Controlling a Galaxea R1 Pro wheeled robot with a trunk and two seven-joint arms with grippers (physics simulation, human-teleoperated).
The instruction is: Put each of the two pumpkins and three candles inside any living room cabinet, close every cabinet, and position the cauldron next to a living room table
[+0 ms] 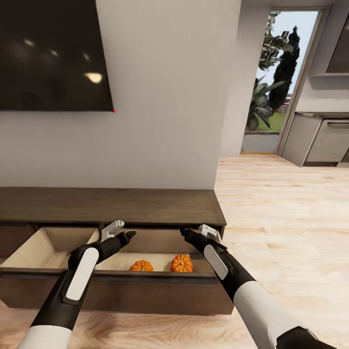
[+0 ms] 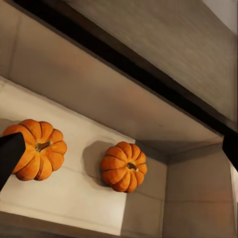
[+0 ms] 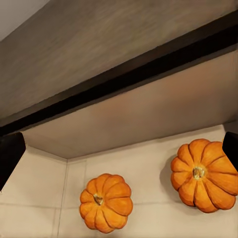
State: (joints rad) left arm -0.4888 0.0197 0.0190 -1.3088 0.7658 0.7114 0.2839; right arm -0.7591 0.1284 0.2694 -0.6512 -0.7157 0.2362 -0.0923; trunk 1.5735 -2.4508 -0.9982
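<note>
So far: both pumpkins down on pale floor of open cabinet drawer, just below and between left gripper and right gripper. Both grippers spread, holding nothing. Left to do, likely: candles, closing drawers, cauldron.

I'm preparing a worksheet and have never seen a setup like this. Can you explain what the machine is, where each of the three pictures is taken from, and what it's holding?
This is a simulated two-armed robot. The big picture comes from its head camera, looking down over the left gripper and right gripper. The other two come from cameras near each gripper, looking along its fingers. Both arms reach over an open drawer of the long dark cabinet. Two orange pumpkins lie apart on its pale floor. Both grippers look open and hold nothing.
</note>
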